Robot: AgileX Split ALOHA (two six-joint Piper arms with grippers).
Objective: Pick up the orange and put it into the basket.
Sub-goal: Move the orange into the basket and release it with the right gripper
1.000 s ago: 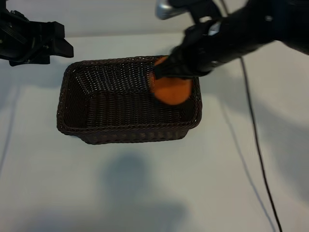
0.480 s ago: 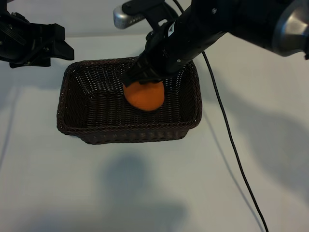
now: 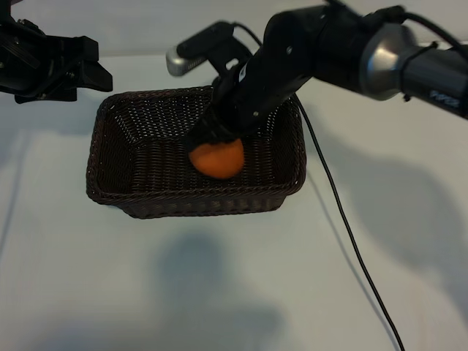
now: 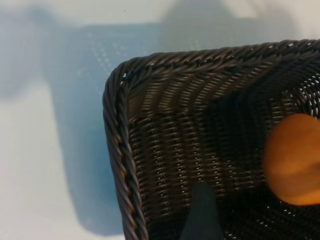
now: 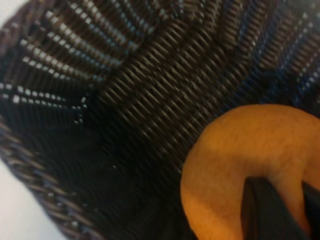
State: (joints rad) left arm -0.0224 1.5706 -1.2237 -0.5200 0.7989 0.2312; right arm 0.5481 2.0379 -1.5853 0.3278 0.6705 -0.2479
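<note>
Orange (image 3: pixel 216 159) clamped in right gripper (image 3: pixel 213 140), low inside basket (image 3: pixel 117 124).

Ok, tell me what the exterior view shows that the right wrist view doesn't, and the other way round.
Only the exterior view shows the whole basket on the white table, the left end effector parked past the basket's far left corner, the right arm reaching in from the right, and a black cable trailing across the table.

Only the right wrist view shows the dark fingertip pressed against the orange, close up.

Both show the orange held by the right end effector inside the basket, over its woven floor.
</note>
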